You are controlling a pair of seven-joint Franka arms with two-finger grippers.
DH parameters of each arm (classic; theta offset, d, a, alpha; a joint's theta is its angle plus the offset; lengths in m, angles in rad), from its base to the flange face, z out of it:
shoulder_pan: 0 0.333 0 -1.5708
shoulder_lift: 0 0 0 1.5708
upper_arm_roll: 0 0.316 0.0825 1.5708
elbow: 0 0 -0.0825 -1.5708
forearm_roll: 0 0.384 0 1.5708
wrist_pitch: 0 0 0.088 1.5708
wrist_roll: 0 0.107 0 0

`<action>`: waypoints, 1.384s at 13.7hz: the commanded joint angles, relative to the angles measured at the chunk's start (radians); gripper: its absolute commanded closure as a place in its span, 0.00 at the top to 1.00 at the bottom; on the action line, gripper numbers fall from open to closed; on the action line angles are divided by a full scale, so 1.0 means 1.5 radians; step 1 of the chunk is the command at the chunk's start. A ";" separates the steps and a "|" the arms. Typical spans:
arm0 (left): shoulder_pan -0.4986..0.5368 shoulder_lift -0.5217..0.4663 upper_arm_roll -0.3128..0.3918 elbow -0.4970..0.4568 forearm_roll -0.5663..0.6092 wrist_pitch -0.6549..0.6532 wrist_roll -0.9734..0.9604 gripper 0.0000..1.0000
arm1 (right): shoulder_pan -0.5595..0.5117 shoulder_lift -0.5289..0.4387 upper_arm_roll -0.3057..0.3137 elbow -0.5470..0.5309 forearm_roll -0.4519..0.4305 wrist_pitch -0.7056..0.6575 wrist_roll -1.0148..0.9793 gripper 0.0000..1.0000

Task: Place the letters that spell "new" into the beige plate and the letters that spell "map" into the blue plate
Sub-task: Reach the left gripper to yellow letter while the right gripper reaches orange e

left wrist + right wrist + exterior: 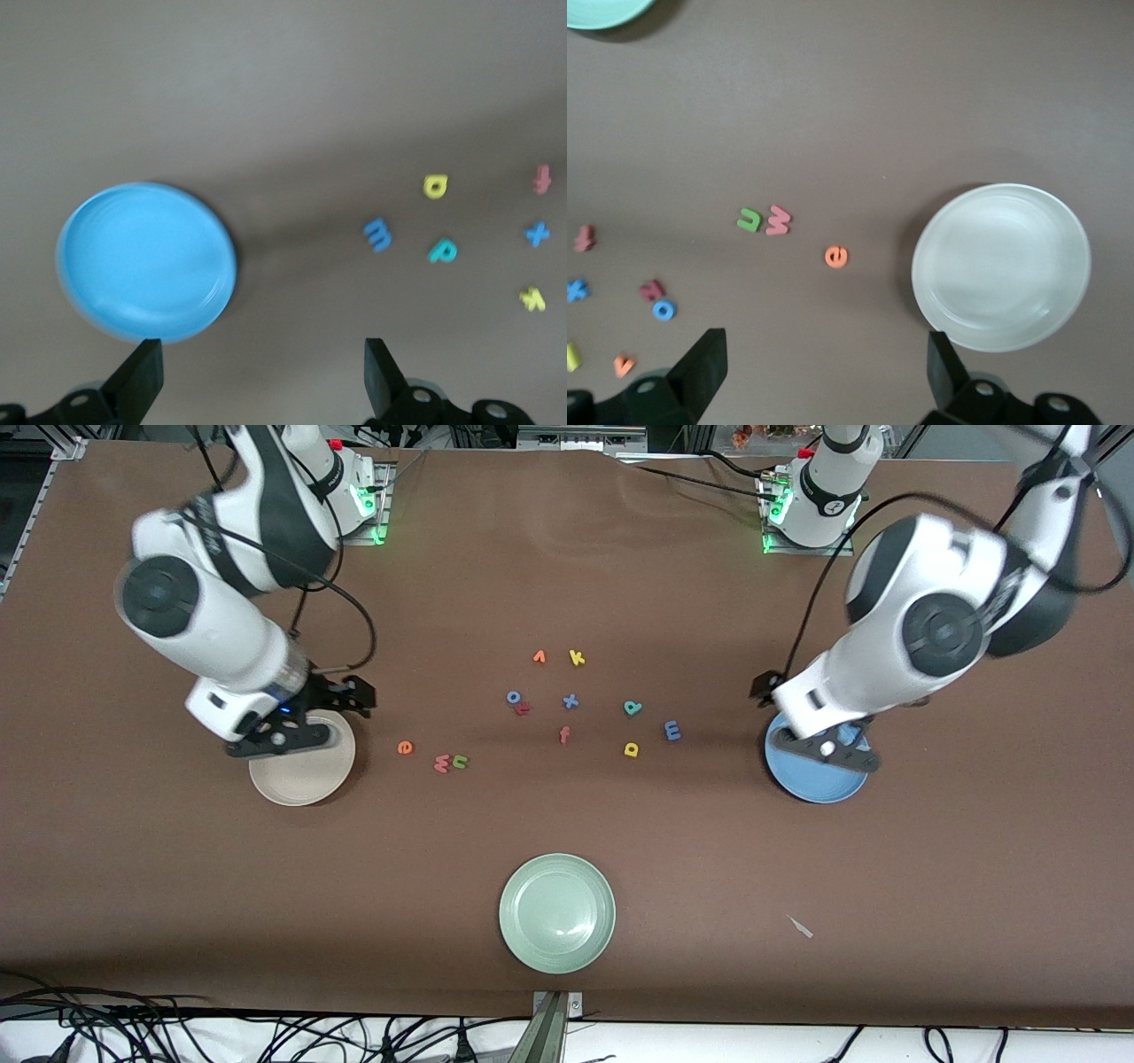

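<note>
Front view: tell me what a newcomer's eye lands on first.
Two white arms dominate: the right gripper hangs open over the beige plate, the left gripper open over the blue plate. Between them lies a scatter of foam letters, and a pale green plate sits alone nearest the camera.

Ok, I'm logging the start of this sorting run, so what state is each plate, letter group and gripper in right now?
beige plate: empty.
blue plate: empty.
pale green plate: empty.
n, e, w letters: loose on the table beside the beige plate.
m, a, p letters: loose on the table, toward the blue plate.
left gripper: fingers open, holding nothing, over the blue plate.
right gripper: fingers open, holding nothing, over the beige plate.
</note>
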 commanded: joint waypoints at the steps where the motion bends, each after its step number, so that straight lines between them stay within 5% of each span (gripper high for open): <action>1: -0.049 0.077 -0.002 0.035 -0.011 0.054 -0.026 1.00 | 0.023 0.053 -0.002 0.021 -0.038 0.043 0.066 1.00; 6: -0.111 0.176 -0.002 0.032 -0.011 0.220 -0.082 1.00 | 0.026 0.133 -0.003 0.027 -0.038 0.123 0.070 1.00; 9: -0.155 0.202 -0.001 0.030 -0.002 0.262 -0.195 1.00 | 0.021 0.166 -0.005 0.026 -0.038 0.153 0.072 1.00; 15: -0.186 0.262 0.005 0.018 0.009 0.354 -0.210 1.00 | 0.019 0.220 -0.010 0.011 -0.040 0.224 0.085 1.00; 19: -0.187 0.264 0.004 -0.009 0.008 0.355 -0.212 0.86 | 0.014 0.211 -0.011 -0.028 -0.040 0.218 0.088 1.00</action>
